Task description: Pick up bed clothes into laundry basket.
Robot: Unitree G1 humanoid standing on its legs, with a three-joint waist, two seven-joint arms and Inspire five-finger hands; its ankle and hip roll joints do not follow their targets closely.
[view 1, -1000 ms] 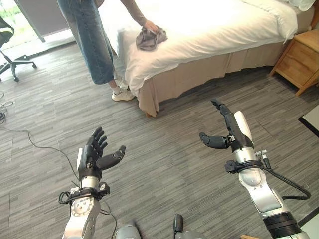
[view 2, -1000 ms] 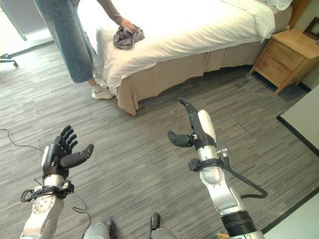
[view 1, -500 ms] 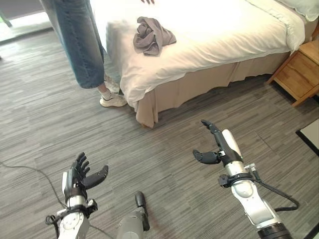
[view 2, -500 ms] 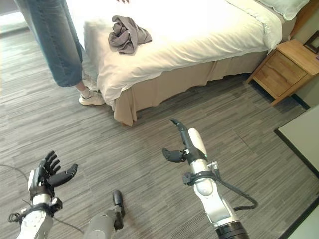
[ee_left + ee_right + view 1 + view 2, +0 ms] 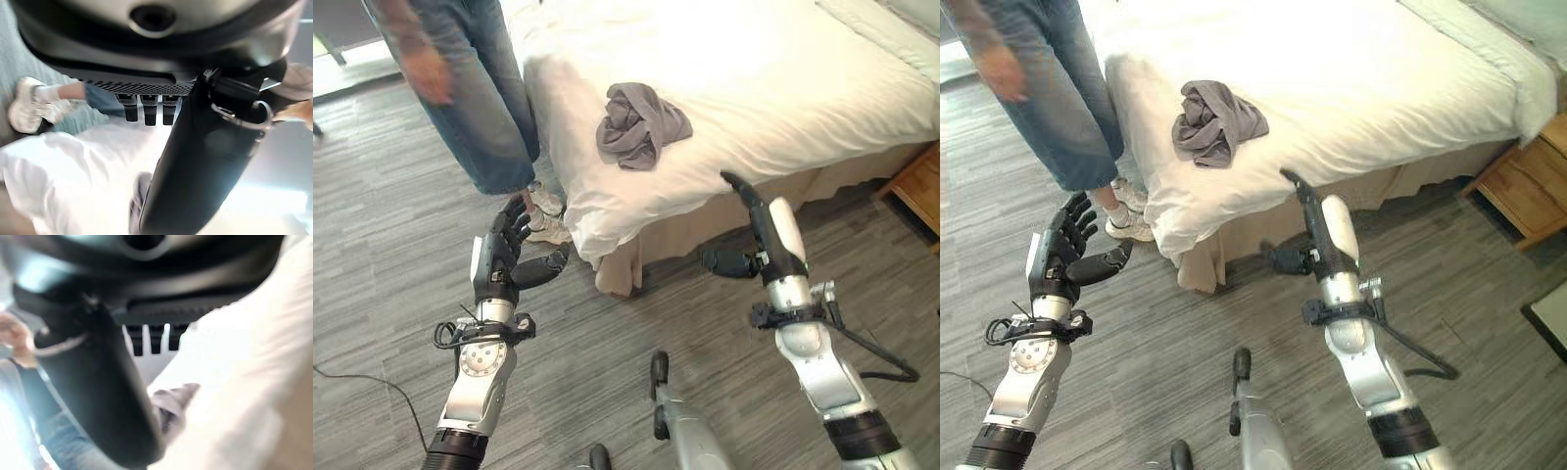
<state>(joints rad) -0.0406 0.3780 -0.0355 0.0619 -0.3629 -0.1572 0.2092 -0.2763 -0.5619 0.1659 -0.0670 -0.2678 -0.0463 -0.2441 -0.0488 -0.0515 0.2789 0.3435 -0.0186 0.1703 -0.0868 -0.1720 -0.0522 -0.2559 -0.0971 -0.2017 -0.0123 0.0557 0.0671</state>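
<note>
**Both hands up and empty, grey clothes on the bed corner**

Right now the crumpled grey garment (image 5: 641,123) lies on top of the white bed (image 5: 783,88), close to the bed's near corner, bunched in a loose heap with one flap spread toward the middle of the mattress. Nothing is touching it.

The left hand (image 5: 502,262) is raised over the grey plank floor (image 5: 382,294), fingers straight and fanned, thumb out to the side, holding nothing. It sits just beside the draped corner of the sheet, well short of the garment.

The right hand (image 5: 759,230) is up too, in front of the bed's side, fingers straight and pointing toward the mattress edge, thumb stuck out, palm empty. Its fingertips reach about the edge of the sheet, and the garment lies further in on the bed.

A person in blue jeans (image 5: 480,93) stands at the bed's corner, white shoes (image 5: 546,213) on the floor. A wooden nightstand (image 5: 1528,181) stands at the right.
</note>
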